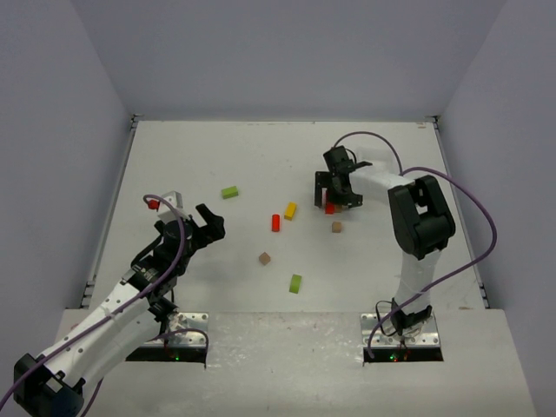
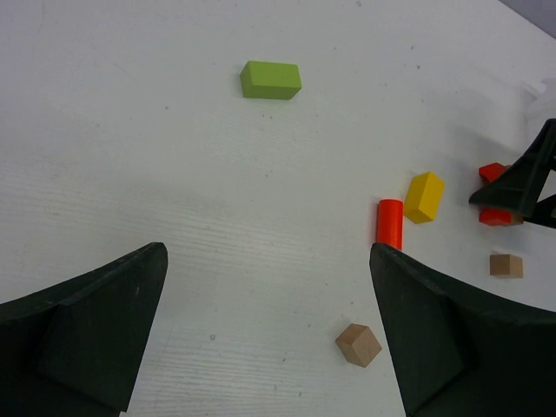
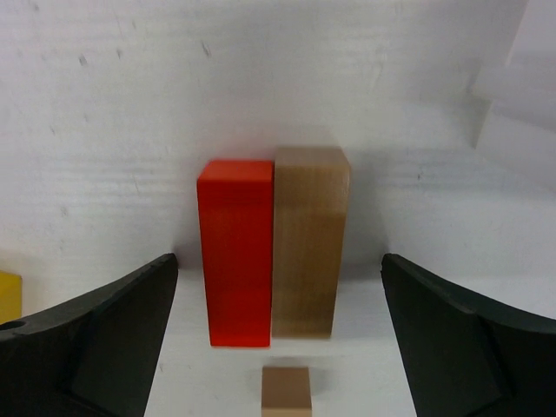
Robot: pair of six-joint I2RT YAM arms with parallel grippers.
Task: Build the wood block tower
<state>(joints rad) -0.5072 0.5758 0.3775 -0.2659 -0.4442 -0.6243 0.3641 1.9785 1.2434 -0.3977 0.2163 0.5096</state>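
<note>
Red rectangular wooden bar point(image 3: 235, 252) and plain brown wooden bar point(image 3: 310, 239), touching side by side on white tabletop point(image 1: 217, 156), just ahead of wide-apart right gripper point(image 3: 279, 257); left gripper point(image 2: 268, 248) also spread, empty; judged light, rigid, smooth, easily toppled, so pinch each across its long flat faces, mid-length.

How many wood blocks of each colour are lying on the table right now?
Red: 2 (red bar, red cylinder)
Yellow: 1 (yellow block)
Lime green: 2 (far green block, near green block)
Plain brown: 3 (brown bar, far brown cube, near brown cube)
Total: 8
</note>
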